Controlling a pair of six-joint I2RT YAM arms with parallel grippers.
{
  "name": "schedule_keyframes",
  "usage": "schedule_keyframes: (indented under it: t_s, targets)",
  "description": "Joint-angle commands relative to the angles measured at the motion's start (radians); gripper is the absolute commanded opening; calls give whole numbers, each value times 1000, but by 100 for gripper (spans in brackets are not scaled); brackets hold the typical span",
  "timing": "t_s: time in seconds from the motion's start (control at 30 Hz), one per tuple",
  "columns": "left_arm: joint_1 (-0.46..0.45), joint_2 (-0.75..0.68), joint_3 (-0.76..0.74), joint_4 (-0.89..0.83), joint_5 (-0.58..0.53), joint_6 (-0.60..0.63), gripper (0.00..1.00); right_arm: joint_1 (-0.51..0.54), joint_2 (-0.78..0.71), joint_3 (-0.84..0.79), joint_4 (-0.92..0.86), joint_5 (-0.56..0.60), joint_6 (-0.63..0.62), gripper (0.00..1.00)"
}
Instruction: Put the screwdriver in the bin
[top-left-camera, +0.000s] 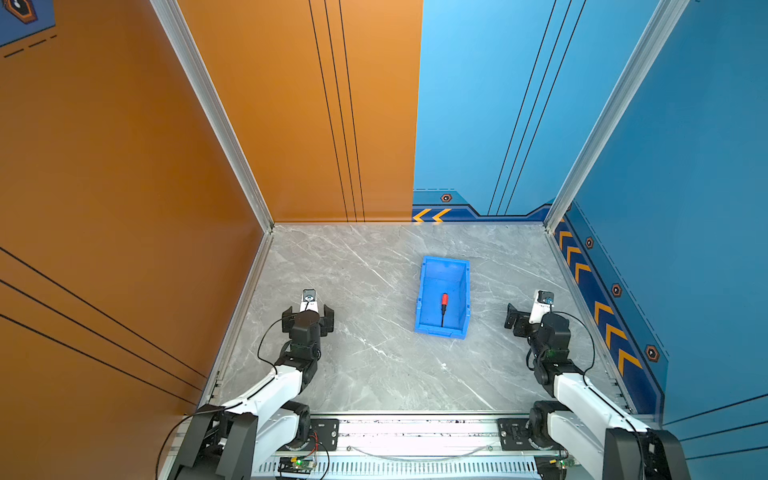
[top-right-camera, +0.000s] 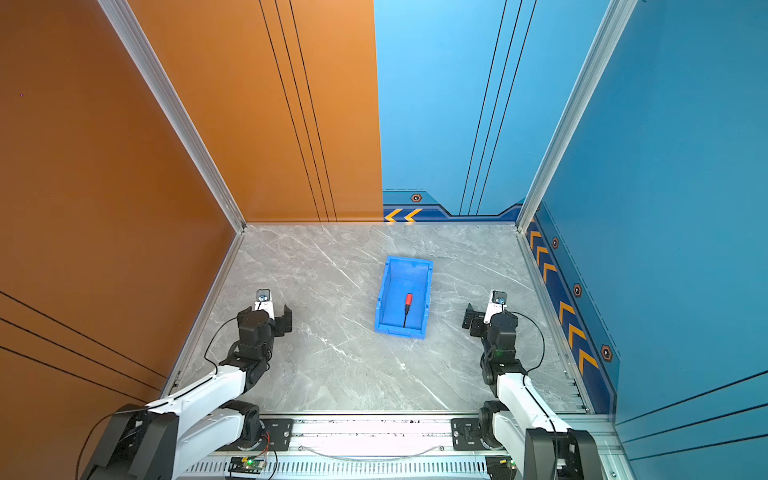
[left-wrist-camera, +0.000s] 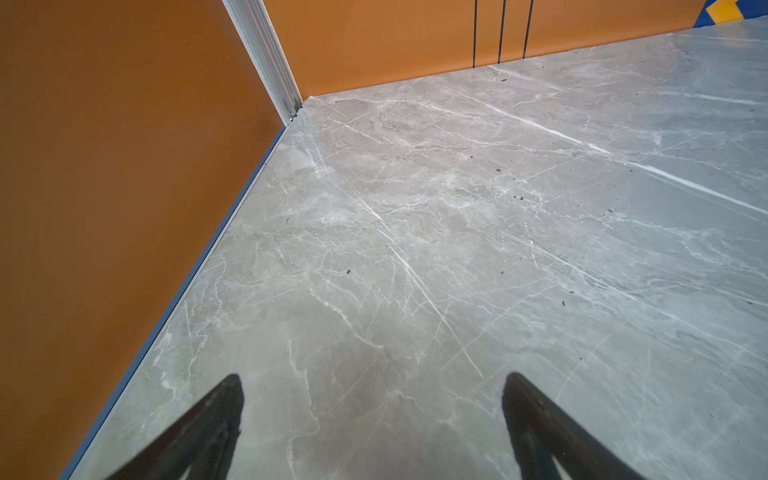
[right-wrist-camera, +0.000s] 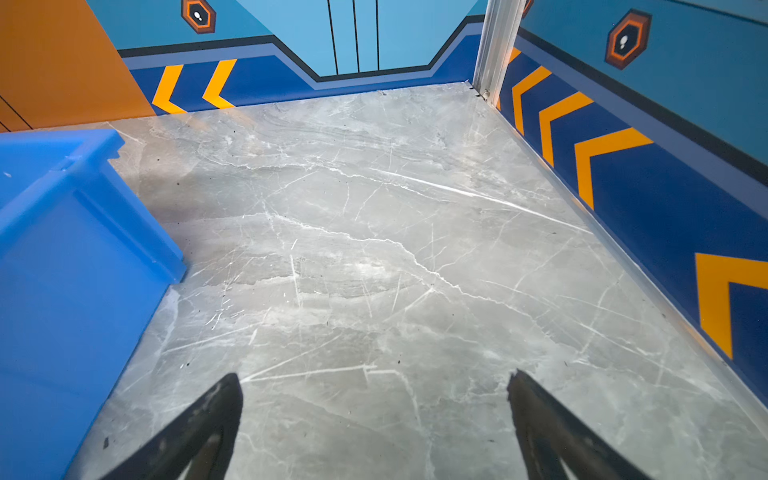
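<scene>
Looking for the screwdriver (top-left-camera: 443, 311)? Where is it?
Lying flat inside the bin (top-left-camera: 446, 261), on its floor, red handle toward the far wall.
And your hands?
My left hand (left-wrist-camera: 372, 379) is spread wide over the desk (top-left-camera: 374, 374), holding nothing. My right hand (right-wrist-camera: 374, 376) is spread wide too, holding nothing, near the bin's outer wall.

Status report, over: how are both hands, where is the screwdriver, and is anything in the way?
Left hand open, empty. Right hand open, empty, right of bin, apart. Screwdriver lying inside bin, handle toward far wall. Nothing in the way.
</scene>
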Motion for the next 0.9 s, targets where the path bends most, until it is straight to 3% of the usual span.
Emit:
schedule_keyframes:
  t_s: [0.0,0.33,0.4,0.87]
  targets:
    - [15,57,26,129,57,14,98,5,82,29,171,-14,27,100]
    - [41,227,95,258,86,23,98,7,316,94,381,-52,28,100]
    - [44,258,105,284,90,23,98,7,320,120,330,-53,13,100]
    - [75,440,137,412,132,8,98,-2,445,98,507,-51,15,100]
